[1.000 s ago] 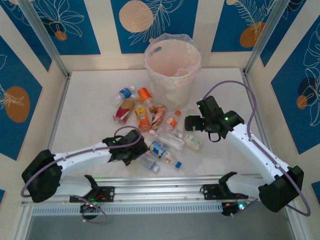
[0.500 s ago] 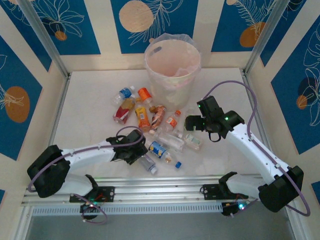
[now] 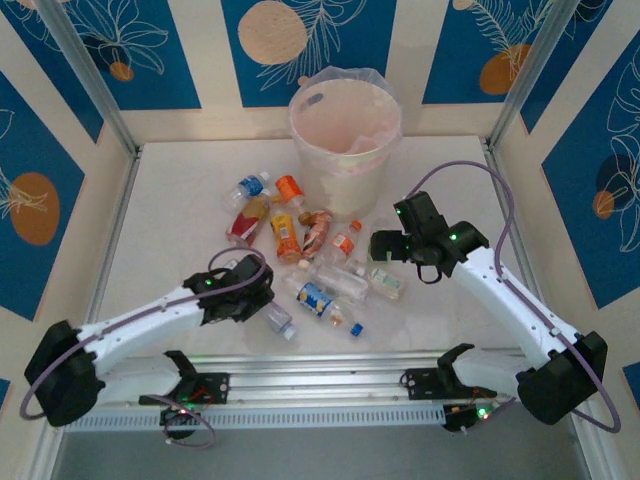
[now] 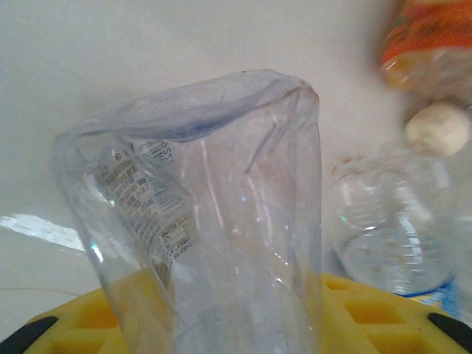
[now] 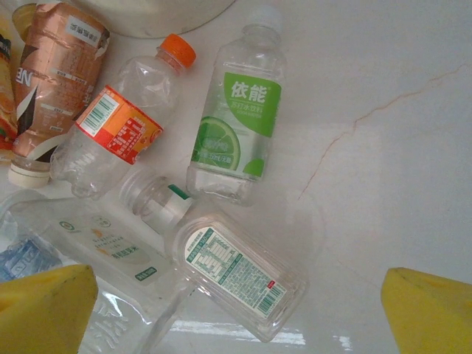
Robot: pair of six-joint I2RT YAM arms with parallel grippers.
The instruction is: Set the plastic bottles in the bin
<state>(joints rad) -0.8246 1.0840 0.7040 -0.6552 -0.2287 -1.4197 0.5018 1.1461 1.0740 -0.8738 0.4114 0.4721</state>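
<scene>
White marble-look tabletop (image 3: 170,220) looks slick to us. Our left gripper (image 3: 262,308) is clenched on a crumpled clear bottle (image 4: 199,221), and we judge its thin wall may buckle and squirt out from between the jaws. Our right gripper (image 5: 237,310) stands released, with a green-labelled bottle (image 5: 236,118) just ahead of its jaws. The bin (image 3: 335,175) sits well beyond both. Blue floral panels (image 3: 130,50) wall the cell

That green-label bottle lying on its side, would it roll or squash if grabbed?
The green-label bottle looks empty, so probably very light. Its thin clear walls would likely dent when squeezed. Lying sideways on the smooth table, it may roll or skid if nudged.
</scene>
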